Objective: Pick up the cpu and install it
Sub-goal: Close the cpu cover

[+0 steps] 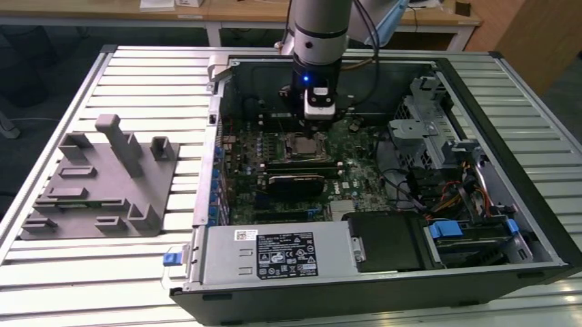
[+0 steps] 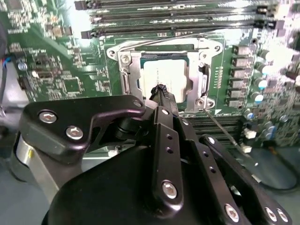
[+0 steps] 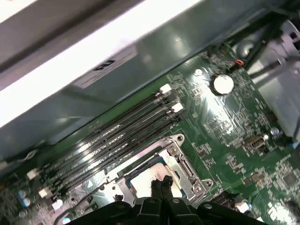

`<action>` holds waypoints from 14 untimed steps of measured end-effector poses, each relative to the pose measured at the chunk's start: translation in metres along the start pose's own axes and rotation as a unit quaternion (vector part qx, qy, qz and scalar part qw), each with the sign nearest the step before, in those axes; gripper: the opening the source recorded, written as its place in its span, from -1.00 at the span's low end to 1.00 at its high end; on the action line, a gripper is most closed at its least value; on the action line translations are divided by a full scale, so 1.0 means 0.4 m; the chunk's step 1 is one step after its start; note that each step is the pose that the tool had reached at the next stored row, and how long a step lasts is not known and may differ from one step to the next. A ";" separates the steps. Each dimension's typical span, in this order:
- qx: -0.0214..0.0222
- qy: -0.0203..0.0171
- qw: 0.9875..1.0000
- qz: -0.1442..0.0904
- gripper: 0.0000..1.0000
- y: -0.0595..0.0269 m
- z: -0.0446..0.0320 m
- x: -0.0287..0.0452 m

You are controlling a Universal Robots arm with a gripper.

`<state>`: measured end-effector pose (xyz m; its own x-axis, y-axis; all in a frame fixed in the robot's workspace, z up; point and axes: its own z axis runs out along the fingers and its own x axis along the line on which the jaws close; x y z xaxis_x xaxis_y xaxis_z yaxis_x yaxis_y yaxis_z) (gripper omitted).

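The cpu (image 2: 165,75), a pale silver square, lies flat inside the metal-framed socket (image 2: 125,79) on the green motherboard (image 2: 56,70). In the first wrist view the cpu (image 3: 140,180) shows in the socket frame (image 3: 185,168), partly hidden behind the black fingertips (image 3: 156,186). My gripper (image 2: 161,89) hangs just above the chip, its two fingers pressed together with nothing between them. In the exterior view the gripper (image 1: 318,114) stands upright inside the open computer case, right over the socket (image 1: 304,144).
A grey plastic fixture block (image 1: 100,180) sits on the slatted table at the exterior view's left. Memory slots (image 2: 178,21) run beside the socket. The power supply (image 1: 272,255), drive cage (image 1: 427,136) and cables (image 1: 454,197) crowd the case around the board.
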<state>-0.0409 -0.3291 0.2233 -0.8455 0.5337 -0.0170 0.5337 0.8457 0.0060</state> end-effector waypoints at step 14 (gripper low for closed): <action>-0.002 0.001 0.992 -0.127 -0.79 0.000 0.001 0.000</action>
<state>-0.0409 -0.3291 0.2229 -0.9530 0.3026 -0.0170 0.3026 0.9531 0.0060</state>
